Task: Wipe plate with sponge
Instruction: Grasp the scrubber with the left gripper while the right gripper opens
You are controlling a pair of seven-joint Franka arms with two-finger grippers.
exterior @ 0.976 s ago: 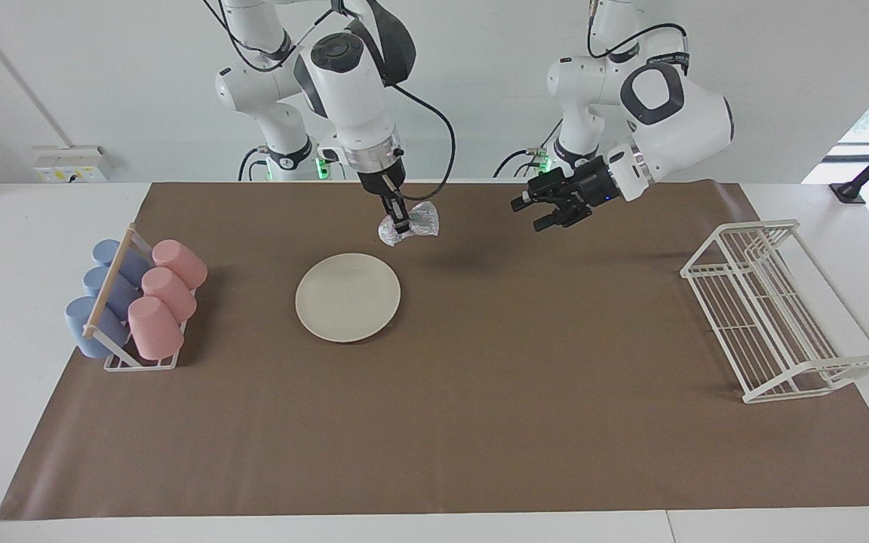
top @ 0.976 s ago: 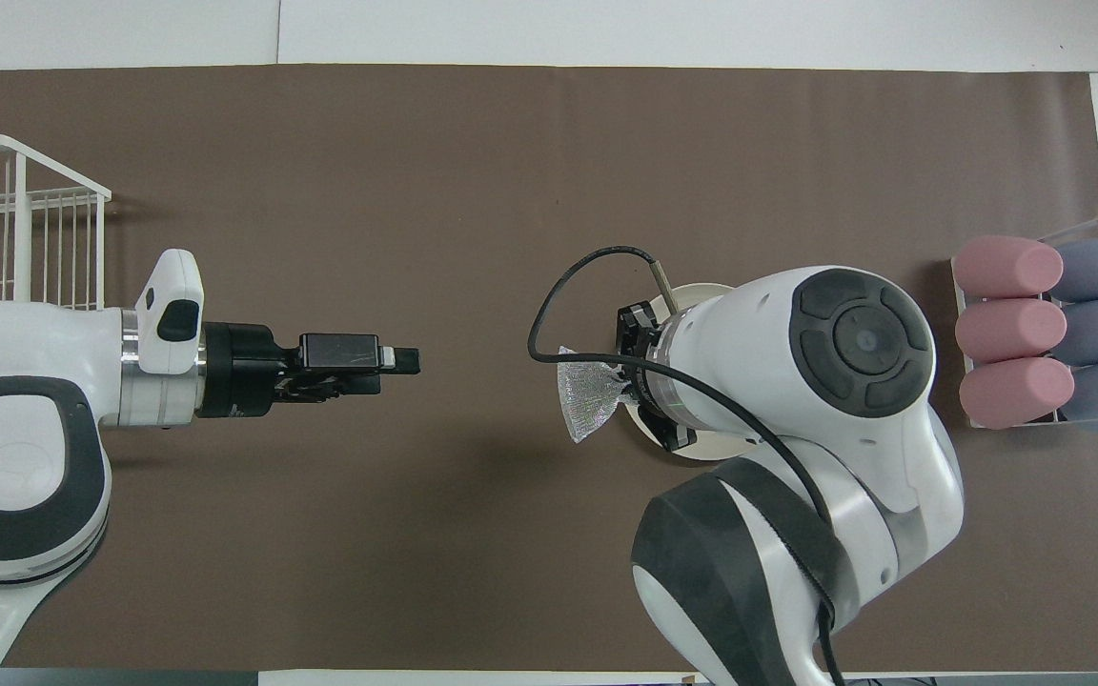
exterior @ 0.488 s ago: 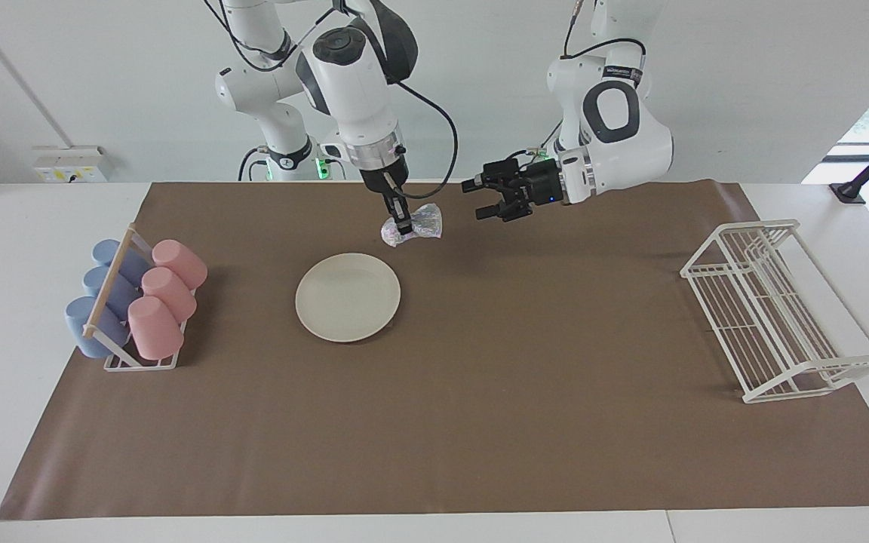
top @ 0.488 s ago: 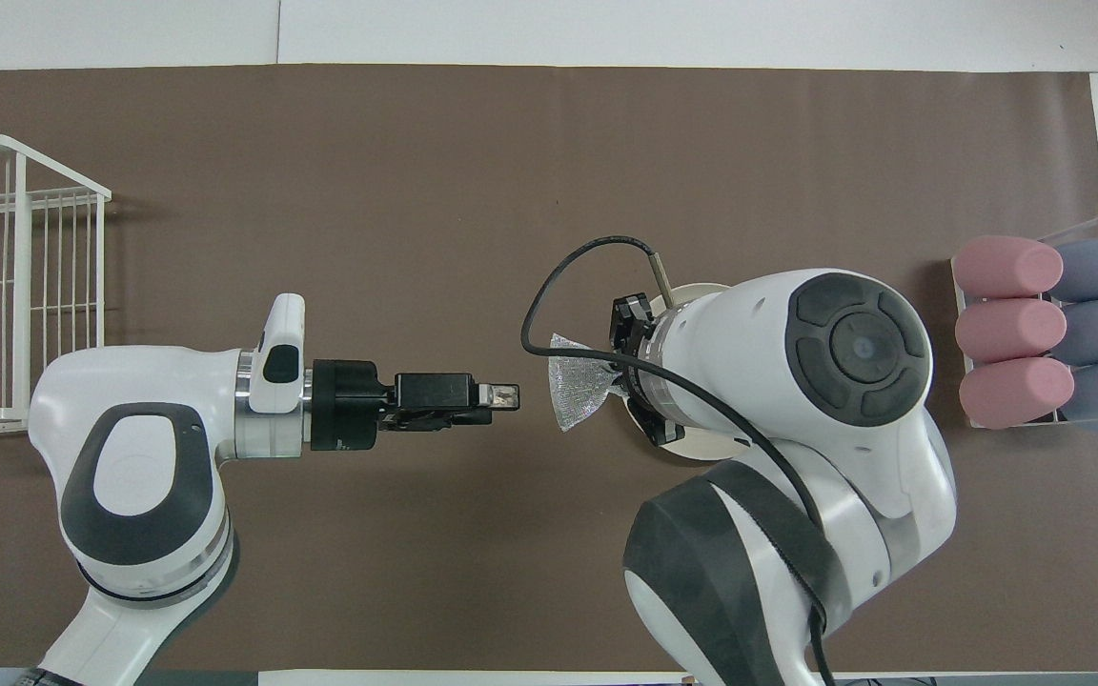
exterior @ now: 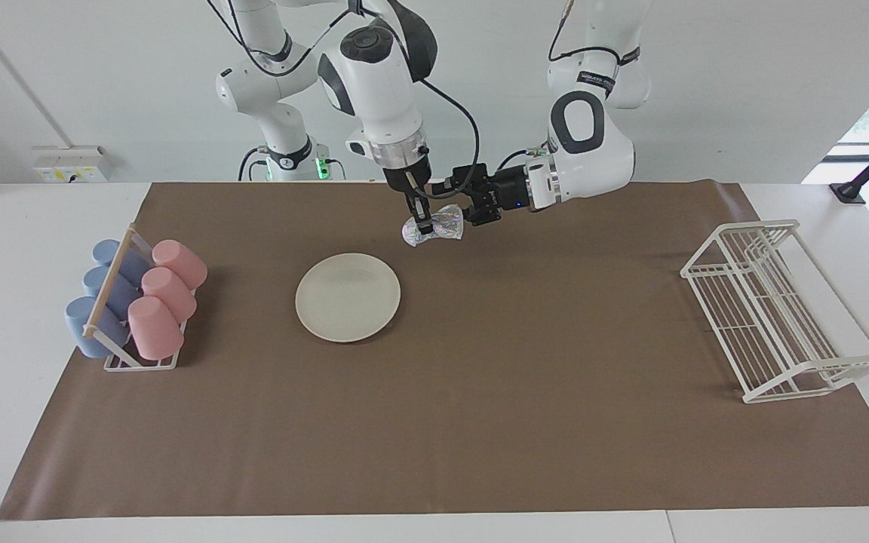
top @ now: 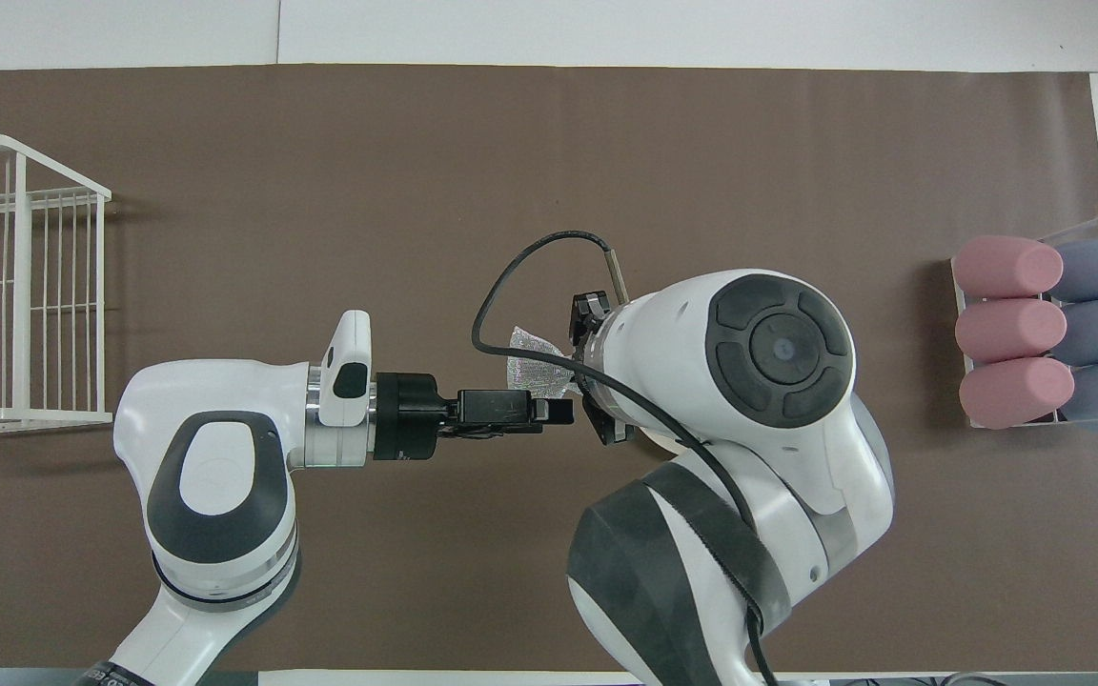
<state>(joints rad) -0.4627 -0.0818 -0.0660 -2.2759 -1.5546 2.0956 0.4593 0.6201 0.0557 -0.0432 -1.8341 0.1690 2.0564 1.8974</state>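
Between both hands [exterior: 422, 224] [exterior: 459, 204], sponge [exterior: 434, 227]

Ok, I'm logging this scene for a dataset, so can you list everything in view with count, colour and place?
plate: one, cream-white, flat on the brown mat, nothing on it.
sponge: one, silvery-grey, held in the air over the mat, nearer to the robots than the plate.
pink cups: three, pink, lying in the cup rack at the right arm's end of the table.
blue cups: three, blue, in the same rack beside the pink ones.
cup rack: one, white wire with a wooden bar.
dish rack: one, white wire, at the left arm's end.
mat: one, brown, covering the table.
right gripper: pointing down, shut on the sponge.
left gripper: reaching sideways, at the sponge.
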